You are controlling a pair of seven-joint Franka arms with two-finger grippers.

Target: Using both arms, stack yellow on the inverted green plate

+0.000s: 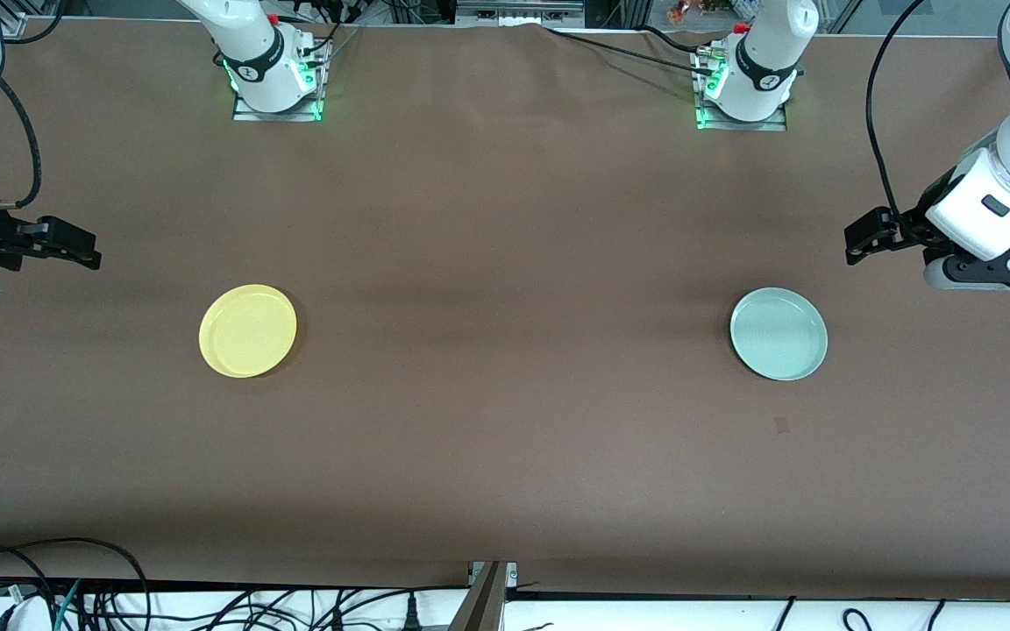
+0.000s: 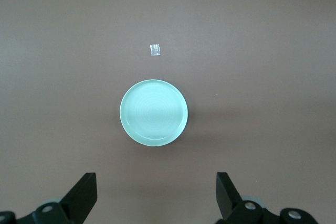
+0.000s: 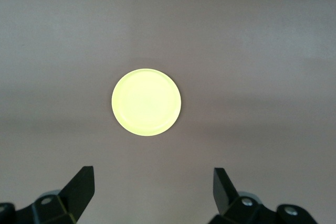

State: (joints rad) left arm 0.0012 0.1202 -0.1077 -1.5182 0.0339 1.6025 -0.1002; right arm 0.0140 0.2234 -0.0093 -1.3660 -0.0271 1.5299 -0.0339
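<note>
Two plates lie well apart on the table [image 1: 505,456] — yellow plate [image 1: 247,330] under the right gripper [image 3: 152,187], green plate [image 1: 778,334] rim-up under the left gripper [image 2: 156,190] — both wide open, empty, poised to descend.

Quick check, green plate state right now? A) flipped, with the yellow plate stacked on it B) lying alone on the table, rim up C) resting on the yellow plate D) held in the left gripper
B: the green plate lies rim up on the table, far from the yellow plate, with both grippers open and empty.
</note>
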